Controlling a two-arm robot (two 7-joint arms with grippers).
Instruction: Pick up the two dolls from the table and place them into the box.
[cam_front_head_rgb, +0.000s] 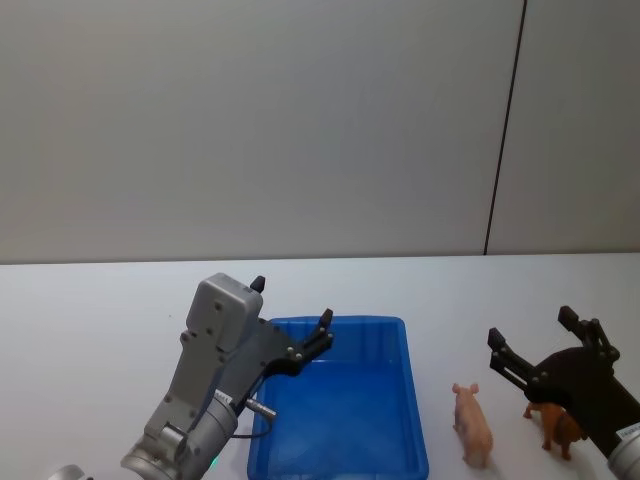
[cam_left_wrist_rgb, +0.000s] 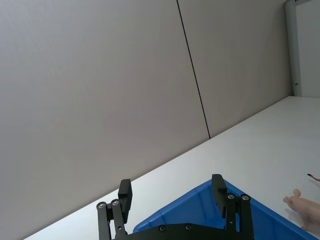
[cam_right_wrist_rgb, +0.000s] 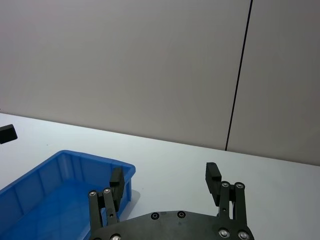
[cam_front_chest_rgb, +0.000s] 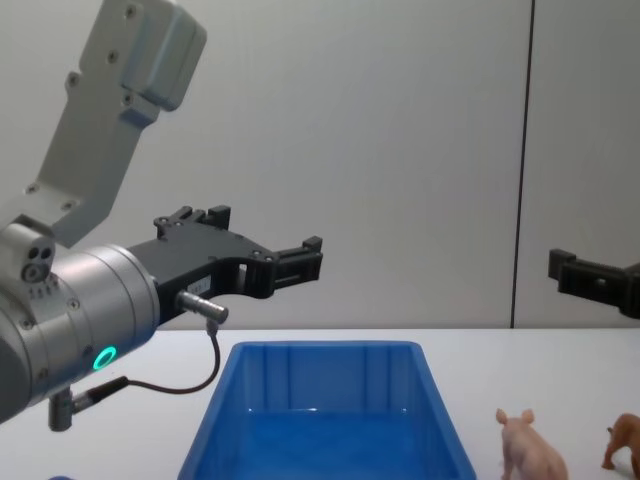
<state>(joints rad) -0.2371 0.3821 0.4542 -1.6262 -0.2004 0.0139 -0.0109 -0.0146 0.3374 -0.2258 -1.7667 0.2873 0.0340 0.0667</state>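
One pale pink pig stands (upright) beside a reddish-brown animal; left end effector and right end effector gape.

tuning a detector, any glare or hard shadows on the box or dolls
Head view: even, soft light; the pig and brown animal cast only faint shadows on the table. Chest view: a faint pale sheen on the box floor by its far wall, no strong glare. Right wrist view: box interior evenly lit.

Glossy plast. box, matt smooth tbl (pig matt too).
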